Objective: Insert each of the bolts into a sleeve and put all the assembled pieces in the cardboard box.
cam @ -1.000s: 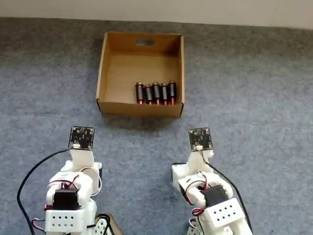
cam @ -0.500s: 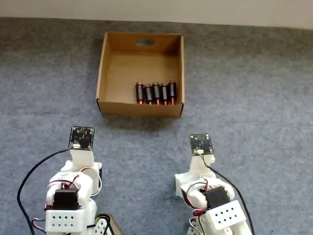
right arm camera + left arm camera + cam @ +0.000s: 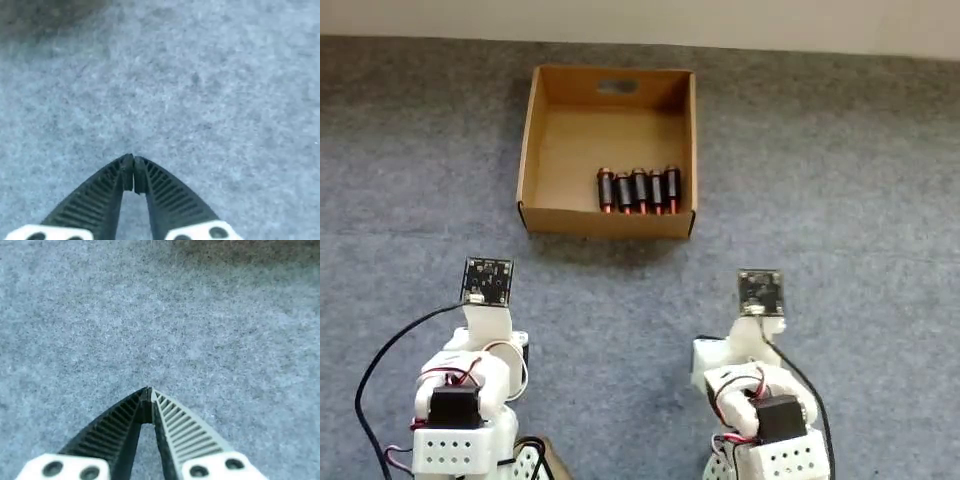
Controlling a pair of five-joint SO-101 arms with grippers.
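Note:
The cardboard box (image 3: 542,120) sits at the far middle of the grey carpet. Several assembled pieces (image 3: 640,190), black sleeves with copper bolts, lie side by side in a row against the box's near wall, toward its right corner. Both arms are folded back at the near edge, well short of the box. My left gripper (image 3: 148,392) is shut with nothing in it, its tips over bare carpet. My right gripper (image 3: 133,161) is shut too, tips together above bare carpet.
Grey carpet (image 3: 850,180) covers the whole surface, with open floor on both sides of the box and between box and arms. A pale wall strip (image 3: 640,18) runs along the far edge. The left arm's base (image 3: 460,420) and the right arm's base (image 3: 760,420) stand at the near edge.
The right arm has swung to the right and drawn back slightly from the box. The left arm and the pieces in the box have stayed put.

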